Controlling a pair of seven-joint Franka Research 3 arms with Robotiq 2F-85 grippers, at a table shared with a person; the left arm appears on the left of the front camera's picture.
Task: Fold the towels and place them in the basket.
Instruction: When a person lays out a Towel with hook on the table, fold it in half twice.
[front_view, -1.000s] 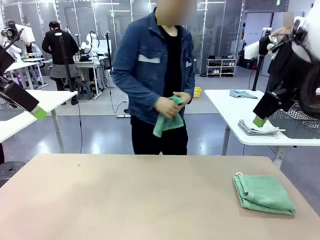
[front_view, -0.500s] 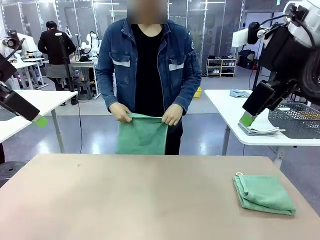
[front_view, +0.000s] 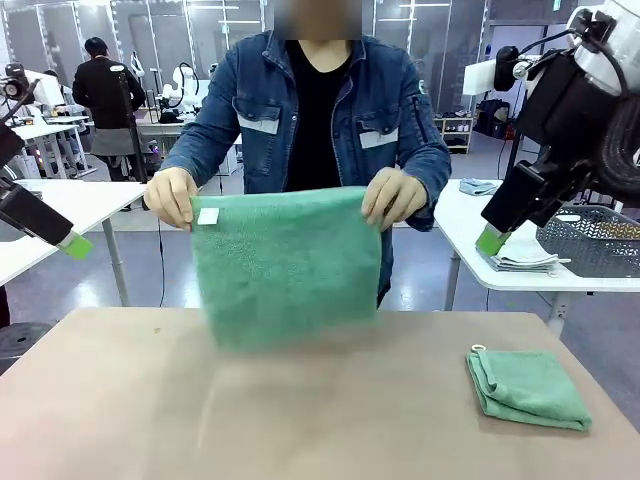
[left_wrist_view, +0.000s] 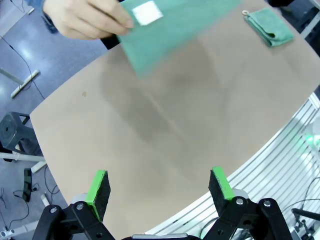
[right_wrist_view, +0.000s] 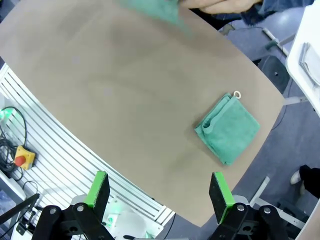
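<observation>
Towel (front_view: 285, 265), bunched before, is now held spread at twelve o'clock for folding; left gripper (left_wrist_view: 159, 187) and right gripper (right_wrist_view: 159, 190) are seen open.

Light was bright and even, falling from overhead, and the glossy floor (front_view: 165, 265) carried pale glare. The spread towel (front_view: 285, 265) was motion-blurred along its lower edge. Its soft shadow lay on the table (front_view: 120, 400) as a dim smudge well ahead of the left gripper (left_wrist_view: 159, 175). Ahead of the right gripper (right_wrist_view: 157, 176), the folded towel (right_wrist_view: 227, 131) was sharp, with only a faint shadow. Both wrist views bowed the table's edges.
</observation>
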